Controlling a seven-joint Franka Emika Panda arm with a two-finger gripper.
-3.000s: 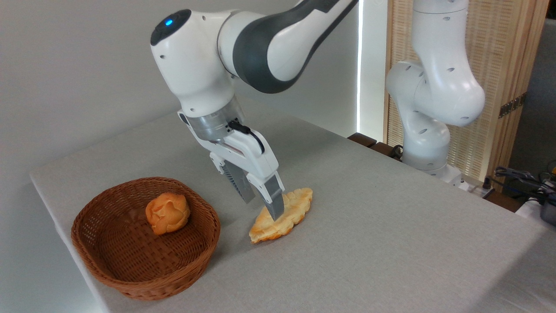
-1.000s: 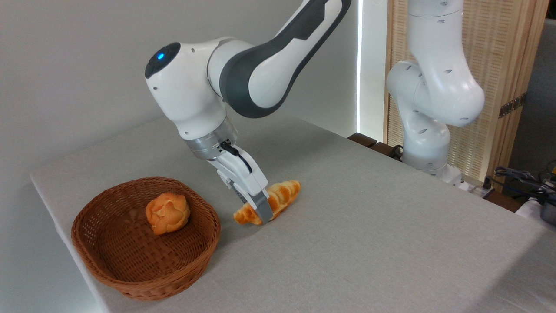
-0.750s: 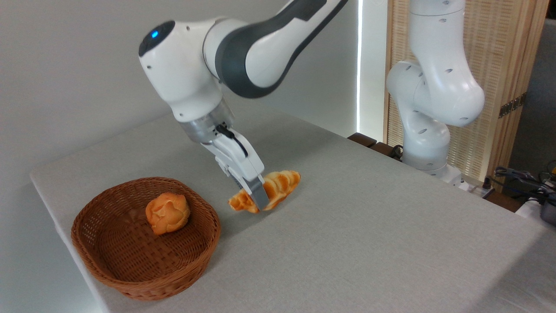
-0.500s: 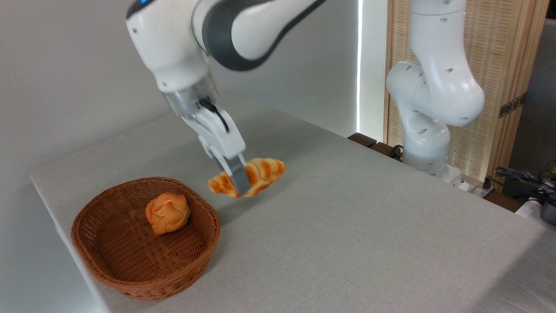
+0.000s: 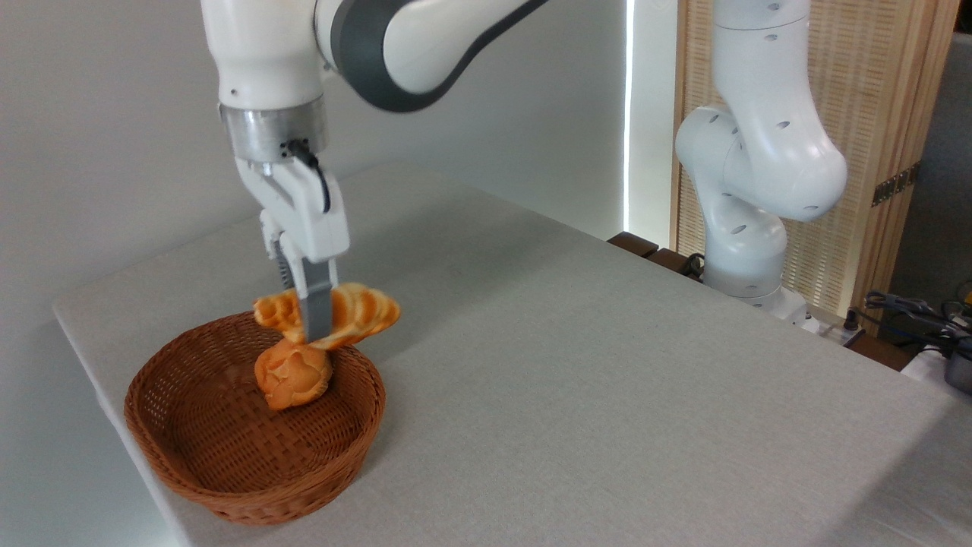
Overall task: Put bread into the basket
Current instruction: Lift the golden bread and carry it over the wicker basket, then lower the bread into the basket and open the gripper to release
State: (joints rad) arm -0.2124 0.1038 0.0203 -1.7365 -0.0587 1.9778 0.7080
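Carrying the long, pale golden braided bread (image 5: pixel 357 310) off the grey table (image 5: pixel 607 395), we now hold it clamped in our two-finger gripper (image 5: pixel 311 323) above the round reddish-brown wicker basket (image 5: pixel 190 463), over the small orange bun (image 5: pixel 292 376); lowering and release remain.

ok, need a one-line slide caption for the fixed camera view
Gripper shut on the bread, holding it above the wicker basket and its round bun.
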